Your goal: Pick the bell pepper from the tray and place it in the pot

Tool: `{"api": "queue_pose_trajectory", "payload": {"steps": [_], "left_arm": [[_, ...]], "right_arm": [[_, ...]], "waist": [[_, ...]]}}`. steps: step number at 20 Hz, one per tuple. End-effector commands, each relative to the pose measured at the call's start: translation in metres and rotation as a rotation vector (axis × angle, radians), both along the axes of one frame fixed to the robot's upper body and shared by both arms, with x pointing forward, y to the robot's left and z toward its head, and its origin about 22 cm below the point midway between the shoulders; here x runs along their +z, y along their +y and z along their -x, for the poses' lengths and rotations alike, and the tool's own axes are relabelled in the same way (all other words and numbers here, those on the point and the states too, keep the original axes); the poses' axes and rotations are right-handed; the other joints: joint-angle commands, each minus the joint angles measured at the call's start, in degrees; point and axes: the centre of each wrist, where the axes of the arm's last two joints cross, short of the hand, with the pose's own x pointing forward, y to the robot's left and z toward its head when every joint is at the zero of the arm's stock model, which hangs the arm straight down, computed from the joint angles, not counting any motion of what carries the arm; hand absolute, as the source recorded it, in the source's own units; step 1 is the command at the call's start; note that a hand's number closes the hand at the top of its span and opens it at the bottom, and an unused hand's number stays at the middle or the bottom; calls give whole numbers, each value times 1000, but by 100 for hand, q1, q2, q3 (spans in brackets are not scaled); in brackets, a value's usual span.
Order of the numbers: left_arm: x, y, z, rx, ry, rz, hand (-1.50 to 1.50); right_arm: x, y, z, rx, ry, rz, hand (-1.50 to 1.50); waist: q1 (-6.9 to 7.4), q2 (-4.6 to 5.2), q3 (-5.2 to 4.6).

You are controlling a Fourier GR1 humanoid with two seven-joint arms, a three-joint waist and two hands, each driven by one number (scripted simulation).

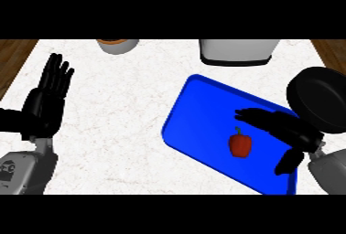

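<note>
Hovering over the blue tray [202, 114], the right hand [287, 130] spreads its fingers wide just beside the red bell pepper [240, 145], holding nothing.

That pepper lies on the tray, stem pointing away from the robot; the black pot [319, 98] stands at the tray's right edge. Left hand [46, 98] rests open at the left, fingers up, on the white counter [115, 128].

Red bell pepper [240, 145] with green stem, blue tray [202, 119], black pot [317, 98], seemingly white marbled counter [121, 114]
</note>
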Motion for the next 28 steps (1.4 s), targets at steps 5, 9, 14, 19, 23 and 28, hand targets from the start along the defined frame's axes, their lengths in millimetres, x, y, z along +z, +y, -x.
{"api": "queue_pose_trajectory", "payload": {"steps": [5,9,14,19,23,28], "left_arm": [[9,9,0,-1,-2,2,0],[13,12,0,5,9,-8,0],[4,3,-20,10,-12,-13,0],[-2,-17,-14,2,1,-1,0],[1,-15,-2,3,4,5,0],[12,-7,-3,0,-10,-3,0]], "right_arm": [[-23,15,6,-40,-16,39,-150],[-34,22,-2,-53,-37,81,-150],[-56,28,-4,-60,-26,62,-150],[-68,48,-18,-30,-32,59,-150],[-84,71,-14,-42,-9,47,-150],[-86,59,-7,138,-63,35,150]], "waist": [[7,2,1],[21,3,1],[-2,8,1],[11,9,1],[20,3,1],[9,-1,2]]}}
